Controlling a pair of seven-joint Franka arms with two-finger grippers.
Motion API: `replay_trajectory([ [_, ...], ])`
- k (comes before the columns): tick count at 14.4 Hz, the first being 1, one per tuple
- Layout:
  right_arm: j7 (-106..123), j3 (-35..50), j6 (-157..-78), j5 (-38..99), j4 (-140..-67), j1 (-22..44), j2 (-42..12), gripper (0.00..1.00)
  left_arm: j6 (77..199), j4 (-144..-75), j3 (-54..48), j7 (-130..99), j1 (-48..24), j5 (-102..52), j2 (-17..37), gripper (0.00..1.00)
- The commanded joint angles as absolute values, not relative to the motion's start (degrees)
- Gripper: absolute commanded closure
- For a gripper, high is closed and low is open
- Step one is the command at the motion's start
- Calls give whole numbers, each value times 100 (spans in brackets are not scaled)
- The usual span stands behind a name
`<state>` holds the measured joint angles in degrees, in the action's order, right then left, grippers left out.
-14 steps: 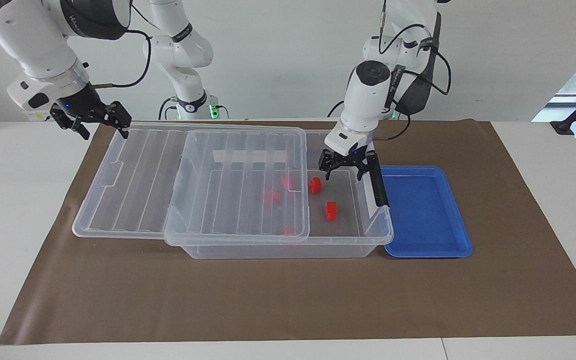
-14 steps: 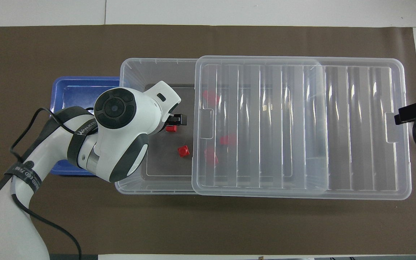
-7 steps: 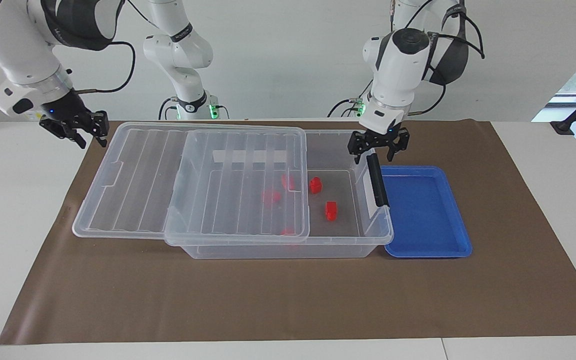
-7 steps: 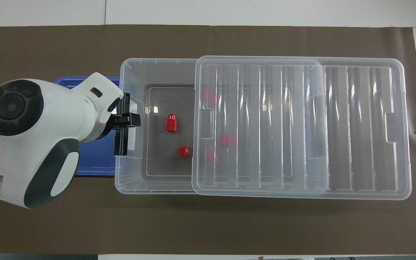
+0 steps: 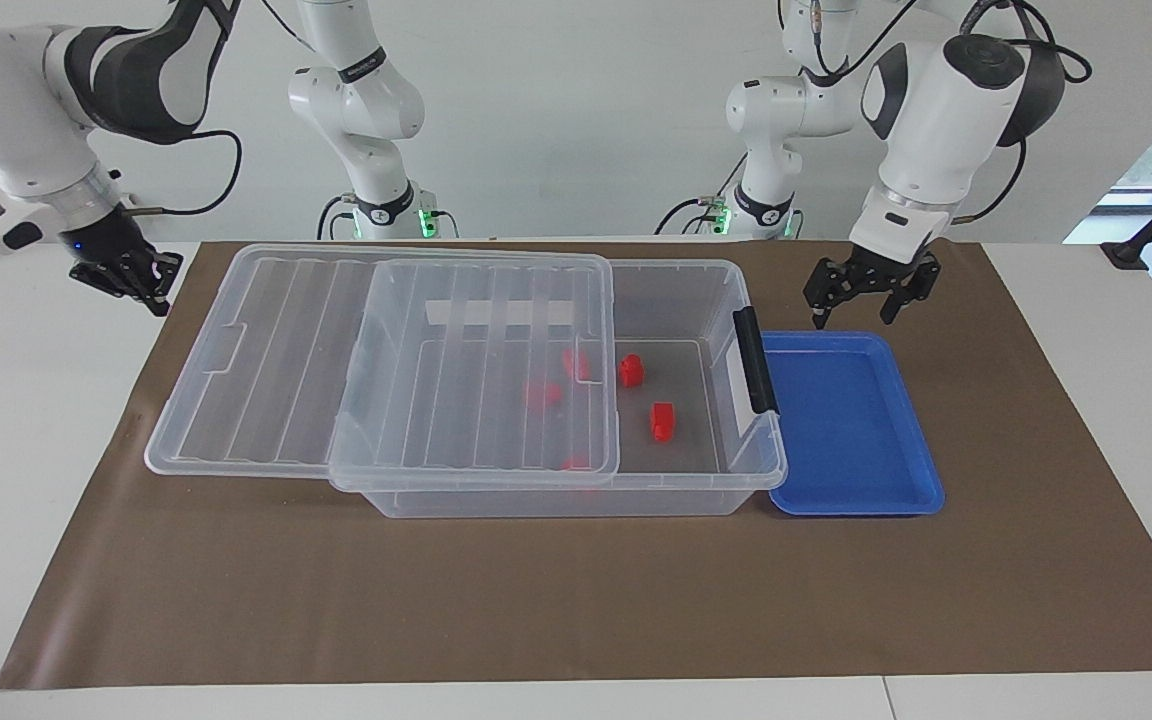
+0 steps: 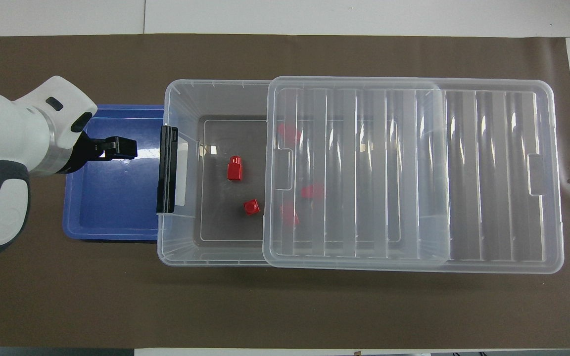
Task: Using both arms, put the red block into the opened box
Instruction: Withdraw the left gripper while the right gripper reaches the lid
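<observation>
A: Which step does this look like?

B: The placing looks done. Two red blocks lie on the floor of the box [image 5: 576,495]: one red block [image 5: 630,371] in the uncovered part, a second block [image 5: 663,421] at about five o'clock from it in the facing view. Three more red shapes show blurred under the lid [image 5: 386,370], which is slid toward the right arm's end and covers most of the box.

A: And the grippers?

B: The left gripper [image 5: 871,296] hangs over the edge of the blue tray [image 5: 851,500], at about two o'clock from the box's black latch [image 5: 754,360] in the facing view. Its jaws stand wide and hold nothing. The right gripper [image 5: 126,272] sits off the brown mat at the lid's end, fingertips together, also empty.

A: So what does the next move call for?

B: Probably nothing more for the blocks; the tray is bare. If the box is to be closed, the right gripper would need to take the lid's end and push it toward the latch.
</observation>
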<state>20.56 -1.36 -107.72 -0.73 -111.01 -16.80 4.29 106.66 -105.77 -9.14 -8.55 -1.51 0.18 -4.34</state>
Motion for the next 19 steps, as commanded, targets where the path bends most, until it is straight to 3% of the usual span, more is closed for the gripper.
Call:
replay_trajectory([
  [1,2373,-79,-11162,-105,-11417,-1854,343,100,10170,-10240,-949,-169,201,-97,-413,0],
  [6,2181,-70,-11513,-105,-11654,-1749,229,100,9720,-9958,-932,-35,316,-97,-413,0],
  [19,986,-53,-11329,-9,-11725,-775,281,100,9555,-9774,-853,-26,325,-88,-404,0],
])
